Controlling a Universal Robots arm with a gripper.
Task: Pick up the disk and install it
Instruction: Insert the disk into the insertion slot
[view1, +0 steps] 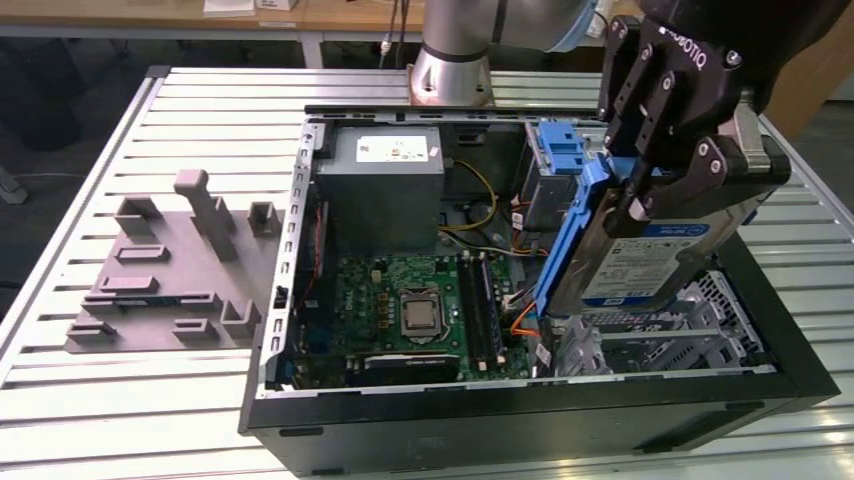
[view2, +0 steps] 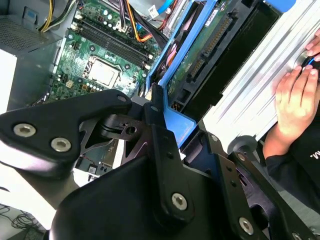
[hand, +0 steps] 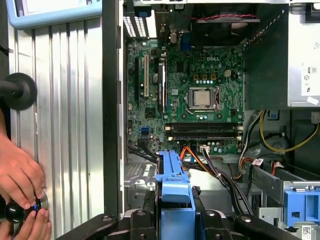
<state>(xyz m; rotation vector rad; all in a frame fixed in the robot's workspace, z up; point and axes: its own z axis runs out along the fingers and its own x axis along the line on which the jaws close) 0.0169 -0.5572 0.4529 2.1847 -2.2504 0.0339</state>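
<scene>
The disk (view1: 638, 262), pinched across its blue rails by the jaws near its upper end, hangs directly below them, long axis steeply tilted, its lower end just above the drive cage (view1: 707, 310) inside the open computer case (view1: 534, 405).

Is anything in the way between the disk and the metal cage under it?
Nothing visible does. The tool holds the disk tilted over the metal cage; orange cables run beside its lower end, on the exterior view's left.
</scene>
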